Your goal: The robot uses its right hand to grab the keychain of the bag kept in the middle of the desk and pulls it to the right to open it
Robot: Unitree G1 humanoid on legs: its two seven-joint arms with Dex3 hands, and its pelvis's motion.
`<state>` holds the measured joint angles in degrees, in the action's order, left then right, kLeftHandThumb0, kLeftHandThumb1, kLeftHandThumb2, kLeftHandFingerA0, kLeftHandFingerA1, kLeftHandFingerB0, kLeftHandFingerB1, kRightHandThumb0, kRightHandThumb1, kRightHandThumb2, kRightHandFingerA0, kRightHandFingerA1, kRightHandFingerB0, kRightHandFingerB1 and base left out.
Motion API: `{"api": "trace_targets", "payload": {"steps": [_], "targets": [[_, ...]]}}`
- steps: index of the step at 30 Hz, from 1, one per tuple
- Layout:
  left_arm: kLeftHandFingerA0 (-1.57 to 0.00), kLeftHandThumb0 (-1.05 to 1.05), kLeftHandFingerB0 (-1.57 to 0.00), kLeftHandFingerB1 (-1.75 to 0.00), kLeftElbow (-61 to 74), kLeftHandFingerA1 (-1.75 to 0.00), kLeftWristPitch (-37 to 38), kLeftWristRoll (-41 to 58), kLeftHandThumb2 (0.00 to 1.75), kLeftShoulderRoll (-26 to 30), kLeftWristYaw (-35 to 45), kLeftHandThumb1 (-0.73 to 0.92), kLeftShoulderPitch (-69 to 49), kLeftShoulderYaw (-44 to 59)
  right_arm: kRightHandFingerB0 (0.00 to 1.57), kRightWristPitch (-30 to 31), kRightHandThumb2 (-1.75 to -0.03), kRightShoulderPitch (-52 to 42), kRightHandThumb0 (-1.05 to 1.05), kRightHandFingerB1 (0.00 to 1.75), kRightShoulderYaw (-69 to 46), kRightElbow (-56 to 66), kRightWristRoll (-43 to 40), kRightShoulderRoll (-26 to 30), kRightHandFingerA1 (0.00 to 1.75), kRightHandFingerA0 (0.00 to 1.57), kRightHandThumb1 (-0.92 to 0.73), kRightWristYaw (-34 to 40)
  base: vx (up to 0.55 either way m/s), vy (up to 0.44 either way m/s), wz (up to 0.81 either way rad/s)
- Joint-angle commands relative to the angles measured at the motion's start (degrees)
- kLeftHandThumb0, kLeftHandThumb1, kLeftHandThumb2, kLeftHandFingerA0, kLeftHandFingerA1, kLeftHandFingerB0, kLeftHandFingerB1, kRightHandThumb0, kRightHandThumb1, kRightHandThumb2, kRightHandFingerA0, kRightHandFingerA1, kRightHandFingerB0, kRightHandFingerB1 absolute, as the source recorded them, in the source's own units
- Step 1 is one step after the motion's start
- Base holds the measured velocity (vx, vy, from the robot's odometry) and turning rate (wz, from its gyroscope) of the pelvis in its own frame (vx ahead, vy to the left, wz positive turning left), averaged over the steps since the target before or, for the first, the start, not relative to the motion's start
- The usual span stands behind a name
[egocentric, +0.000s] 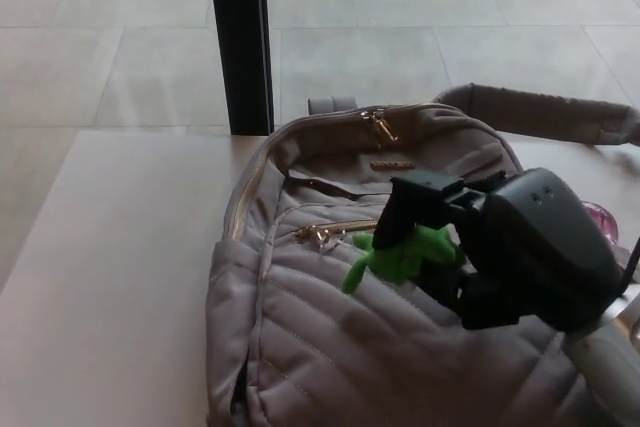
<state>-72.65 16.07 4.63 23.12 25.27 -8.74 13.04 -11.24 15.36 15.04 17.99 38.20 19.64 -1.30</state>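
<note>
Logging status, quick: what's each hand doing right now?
Left hand: not in view.
Right hand: shut on the green keychain of the bag.

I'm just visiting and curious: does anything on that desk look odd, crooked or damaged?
Nothing looks damaged or spilled. The grey bag lies flat on the desk, and the right robot hand holds its green keychain. One strap trails off to the right, and a pink thing peeks out behind the robot hand; too hidden to identify.

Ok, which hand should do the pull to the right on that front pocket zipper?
Right. The right hand is shut on the green keychain, which hangs from the gold zipper pull on the grey bag. The left hand is not in view.
</note>
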Motion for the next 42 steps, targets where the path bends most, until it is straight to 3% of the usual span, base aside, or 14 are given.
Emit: {"api": "trace_targets", "payload": {"steps": [1,3,8,9,12,13,14,17,22,23,25,27,28,42], "targets": [[-0.55,-0.72,-0.41,-0.41,0.2,-0.48,0.2,0.0,0.65,1.4,-0.3,0.84,-0.6,0.4,0.91,-0.5,-1.14,4.9,-0.37,1.13,-2.1,-0.5,-0.8,2.2,1.39,1.25,-0.50,-3.2,0.00,0.000,0.00],[-0.52,-0.72,-0.40,-0.40,-0.4,-0.48,-2.7,1.5,0.64,1.1,0.4,0.82,0.3,1.9,0.77,-0.3,-1.08,6.2,-0.28,1.50,-2.9,-0.5,-2.3,2.7,1.75,0.99,-0.50,-4.3,0.00,0.000,0.00],[-0.47,-0.71,-0.33,-0.53,-0.1,-0.60,-1.4,0.1,1.05,1.3,-0.4,0.68,-0.1,1.3,0.92,1.6,-0.74,6.7,-0.33,0.88,-3.6,0.8,-1.6,3.0,1.73,1.07,-0.65,-6.5,0.00,0.000,0.00],[-0.55,-0.74,-0.41,-0.41,-0.1,-0.48,-0.8,-0.3,0.66,1.4,-0.4,0.85,-0.2,1.0,0.93,1.7,-0.79,6.6,-0.32,0.86,-3.7,0.9,-1.3,3.1,1.73,1.10,-0.62,-6.7,0.00,0.000,0.00],[-0.56,-0.73,-0.42,-0.41,-0.1,-0.47,-0.8,0.2,0.66,1.2,-0.6,0.85,-0.4,1.4,0.93,-1.5,-0.80,6.2,-0.30,0.73,-4.0,-1.0,-0.8,3.8,1.70,1.07,-0.54,-4.2,0.00,0.000,0.00],[-0.48,-0.71,-0.35,-0.53,-0.1,-0.59,-1.3,0.2,1.04,1.4,-0.3,0.68,-0.2,1.4,0.92,-1.5,-0.81,6.4,-0.30,0.77,-4.2,-1.0,-0.9,4.1,1.70,1.07,-0.54,-4.6,0.00,0.000,0.00],[-0.55,-0.71,-0.42,-0.41,0.7,-0.48,-1.2,0.2,0.66,1.5,0.0,0.86,-0.5,1.3,0.89,-2.1,-1.00,6.3,-0.37,0.89,-4.4,-1.6,-0.9,4.4,1.38,1.31,-0.46,-4.1,0.00,0.000,0.00],[-0.56,-0.74,-0.42,-0.41,0.4,-0.48,-1.2,0.2,0.66,1.5,-0.3,0.86,-0.5,1.4,0.71,-3.2,-0.79,6.3,-0.33,1.70,-5.5,-3.2,-0.6,5.4,1.75,0.98,-0.65,-3.3,0.00,0.000,0.00],[-0.57,-0.76,-0.43,-0.41,0.1,-0.47,0.2,-1.2,0.66,1.5,-1.6,0.88,-0.5,0.2,0.76,-4.0,-1.05,7.0,-0.30,1.62,-7.3,-5.2,2.7,9.2,1.75,0.99,-0.49,-2.2,0.00,0.000,0.00],[-0.49,-0.79,-0.34,-0.52,0.0,-0.60,0.7,-1.0,1.09,1.7,-0.3,0.72,-0.6,0.2,0.73,-4.8,-1.11,6.5,-0.26,1.68,-7.9,-6.2,3.0,10.8,1.75,0.98,-0.43,-2.1,0.00,0.000,0.00],[-0.54,-0.78,-0.41,-0.41,-0.1,-0.47,0.8,-0.8,0.67,1.7,-0.1,0.88,-0.6,0.2,0.73,-5.6,-1.12,6.2,-0.28,1.68,-8.0,-6.8,4.4,12.5,1.75,0.97,-0.42,-1.8,0.00,0.000,0.00],[-0.48,-0.78,-0.34,-0.52,-0.4,-0.59,0.3,0.1,1.07,1.7,0.3,0.68,-0.5,0.9,0.72,-7.9,-1.09,5.8,-0.27,1.67,-8.0,-9.1,5.5,14.6,1.75,0.97,-0.43,0.0,0.00,0.000,0.00],[-0.58,-0.81,-0.45,-0.41,-0.7,-0.47,-0.7,0.9,0.65,1.4,0.3,0.83,-0.3,1.6,0.74,-8.7,-1.13,5.5,-0.29,1.63,-8.0,-10.1,6.3,16.1,1.75,0.98,-0.39,0.3,0.00,0.000,0.00],[-0.55,-0.81,-0.42,-0.43,0.2,-0.49,-1.9,1.4,0.67,1.0,0.8,0.89,-0.4,2.9,0.70,-8.8,-1.09,3.8,-0.29,1.64,-6.6,-15.4,14.3,21.0,1.75,0.95,-0.33,6.9,0.00,0.000,0.00]]}}
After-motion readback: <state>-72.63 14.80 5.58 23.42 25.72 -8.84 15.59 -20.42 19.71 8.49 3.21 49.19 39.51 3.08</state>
